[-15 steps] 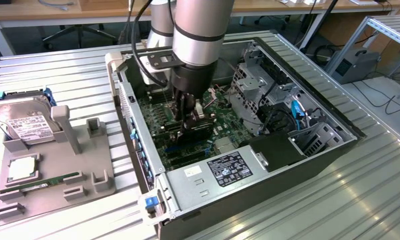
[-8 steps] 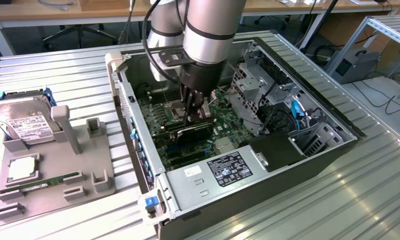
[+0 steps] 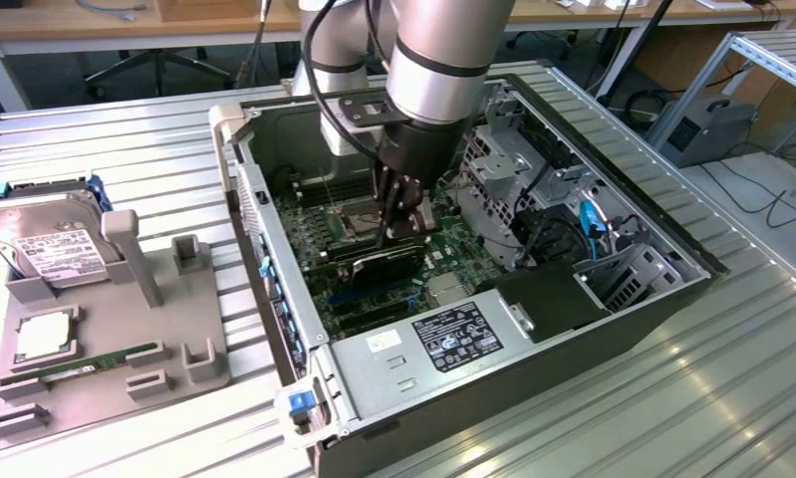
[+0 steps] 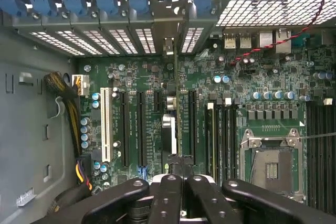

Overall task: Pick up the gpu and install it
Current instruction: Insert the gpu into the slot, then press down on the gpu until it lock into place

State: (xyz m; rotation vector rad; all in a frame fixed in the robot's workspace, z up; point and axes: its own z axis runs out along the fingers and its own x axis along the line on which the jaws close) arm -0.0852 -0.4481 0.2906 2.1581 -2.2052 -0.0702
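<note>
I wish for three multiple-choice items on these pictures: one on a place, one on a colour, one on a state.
1. The boxy silver hard drive with white label lies: A on the floor; B outside the open dark computer case, at the exterior view's left; C on a chair.
2. The odd-coloured slot on the green motherboard is: A white; B red; C yellow.
3. The black gripper is: A spread wide; B shut; C missing.
Key: B, it lies left of the case; A, white among black slots; B, its fingers meet.
</note>
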